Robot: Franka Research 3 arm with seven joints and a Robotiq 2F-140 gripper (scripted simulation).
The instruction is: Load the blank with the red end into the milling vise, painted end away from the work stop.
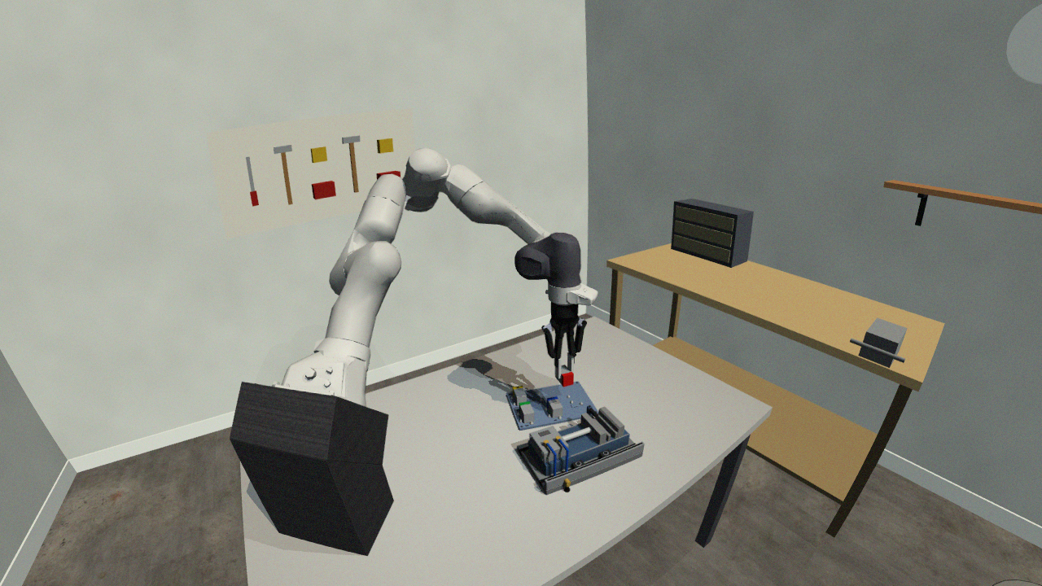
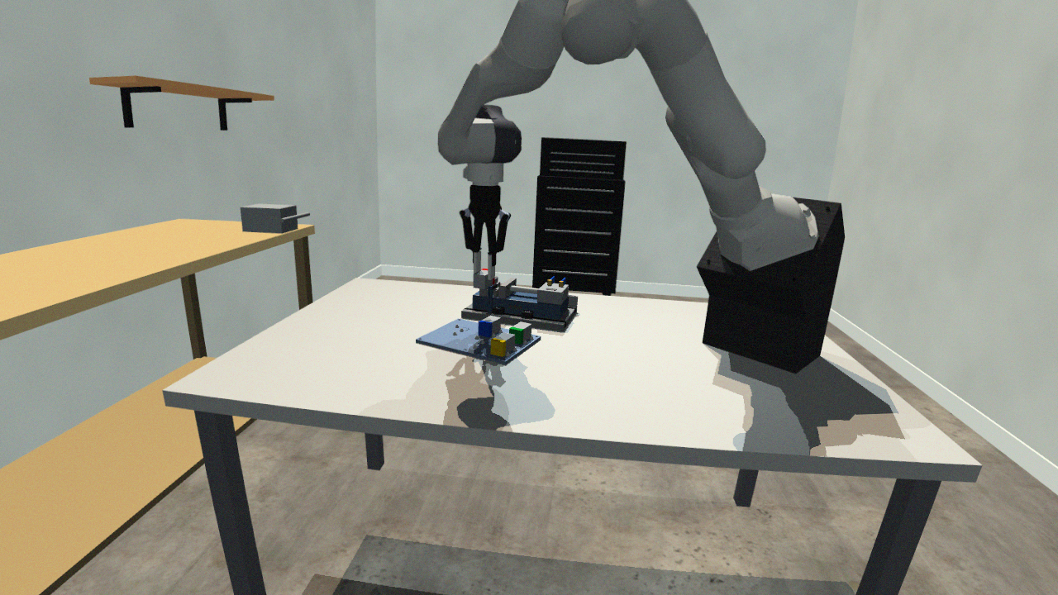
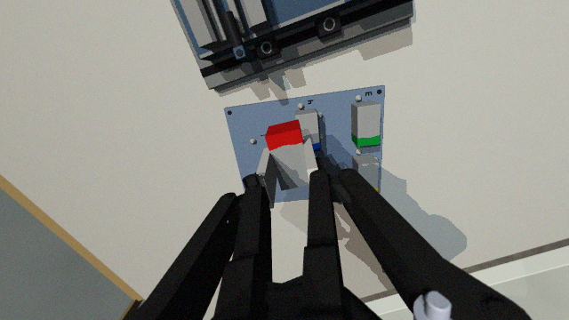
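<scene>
My gripper is shut on the blank with the red end. The blank hangs level from the fingers, red end toward the vise, in the air over the blue infeed plate. It is over the side of the plate that faces the vise. The vise stands just beyond the plate, with nothing between its jaws. The blue-ended blank, green-ended blank and yellow-ended blank lie flat on the plate.
The arm's black pedestal stands on the same grey table. A wooden bench stands beside the table, and a black drawer cabinet behind it.
</scene>
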